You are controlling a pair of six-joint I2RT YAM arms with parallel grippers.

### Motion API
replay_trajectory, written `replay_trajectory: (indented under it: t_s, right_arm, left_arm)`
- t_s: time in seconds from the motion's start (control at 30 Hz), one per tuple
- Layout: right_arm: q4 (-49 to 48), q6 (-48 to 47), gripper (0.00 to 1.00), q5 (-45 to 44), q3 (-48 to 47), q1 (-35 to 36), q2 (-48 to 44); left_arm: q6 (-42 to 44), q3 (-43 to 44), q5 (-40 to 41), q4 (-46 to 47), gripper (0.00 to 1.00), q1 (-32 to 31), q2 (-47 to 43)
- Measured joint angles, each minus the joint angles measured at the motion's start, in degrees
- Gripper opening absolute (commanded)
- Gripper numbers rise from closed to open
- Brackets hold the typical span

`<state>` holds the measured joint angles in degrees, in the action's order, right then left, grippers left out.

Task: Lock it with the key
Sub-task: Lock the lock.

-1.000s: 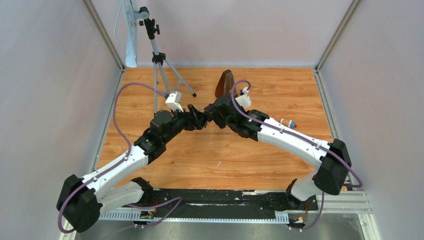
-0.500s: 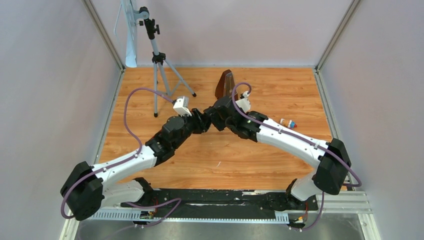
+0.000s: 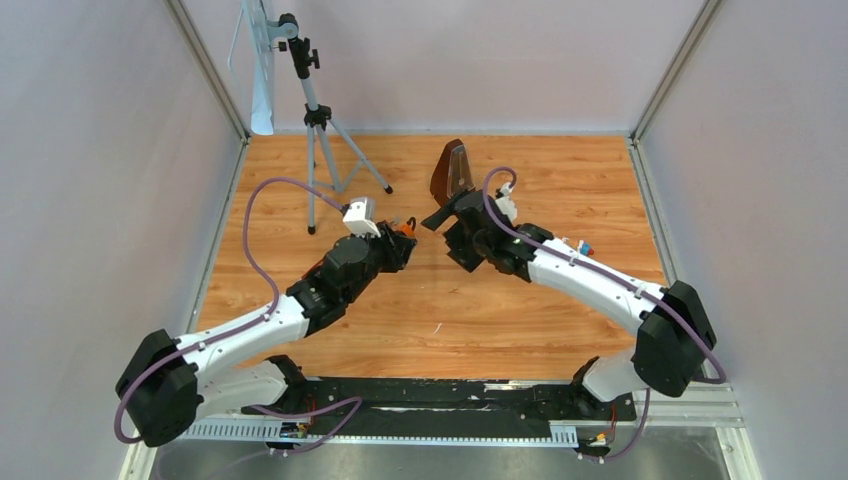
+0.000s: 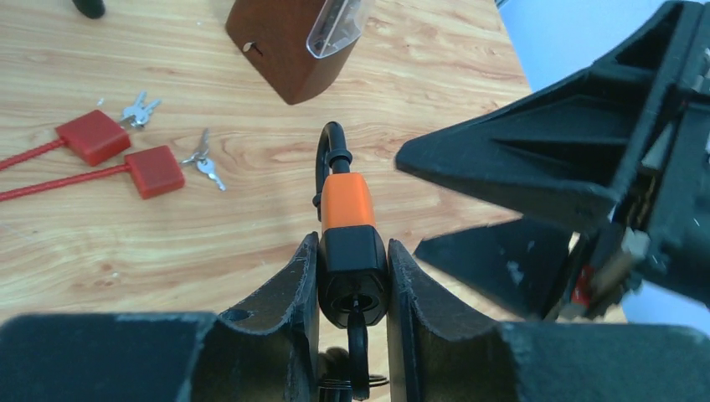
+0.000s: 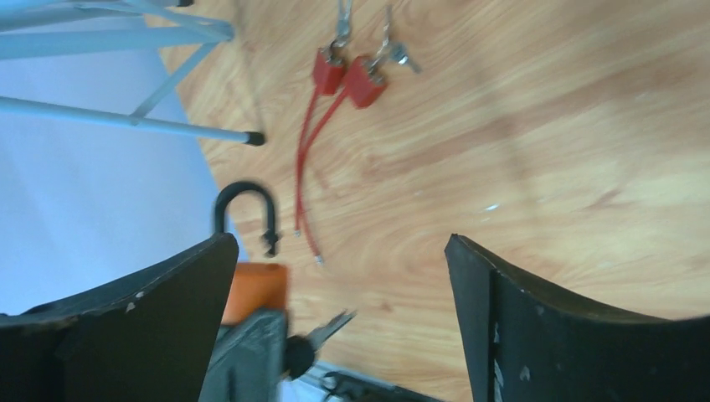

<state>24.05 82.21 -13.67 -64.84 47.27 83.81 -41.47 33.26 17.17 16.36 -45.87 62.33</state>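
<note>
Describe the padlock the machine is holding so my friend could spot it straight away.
On the wooden table, follow the left arm to its claw, which pinches a small padlock. It is orange with a black base and black hoop, a key in its bottom, unlike the two red locks with thin red cables lying loose on the wood.

Table point(image 3: 560, 170) carries tripod point(image 3: 318, 120), brown block point(image 3: 450, 168), seemingly red locks point(image 4: 153, 170).

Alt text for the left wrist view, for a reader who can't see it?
The left gripper clamps an orange-and-black padlock with a key in its keyhole. The right gripper hangs open beside it. On the wooden table beyond lie two red cable locks and a brown block.
</note>
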Motion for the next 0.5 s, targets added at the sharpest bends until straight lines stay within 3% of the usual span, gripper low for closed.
replay_trajectory:
  t_s: [0.23,0.37,0.5]
  right_arm:
    - [-7.26,-21.46,0.92,14.58,10.56,-9.33,-9.79]
    - [-15.30,-33.18,0.87,24.74,18.62,-11.04,-20.57]
    - [-21.68,-43.78,0.79,35.74,20.92,-11.52,-27.23]
  left_arm:
    - [5.95,0.48,-5.68,-6.82,0.00,0.22,-7.43]
    - [9.86,5.31,-15.85,-13.33,0.00,0.33,-8.72]
    - [13.57,12.35,-27.89,-19.26,0.00,0.33,-8.52]
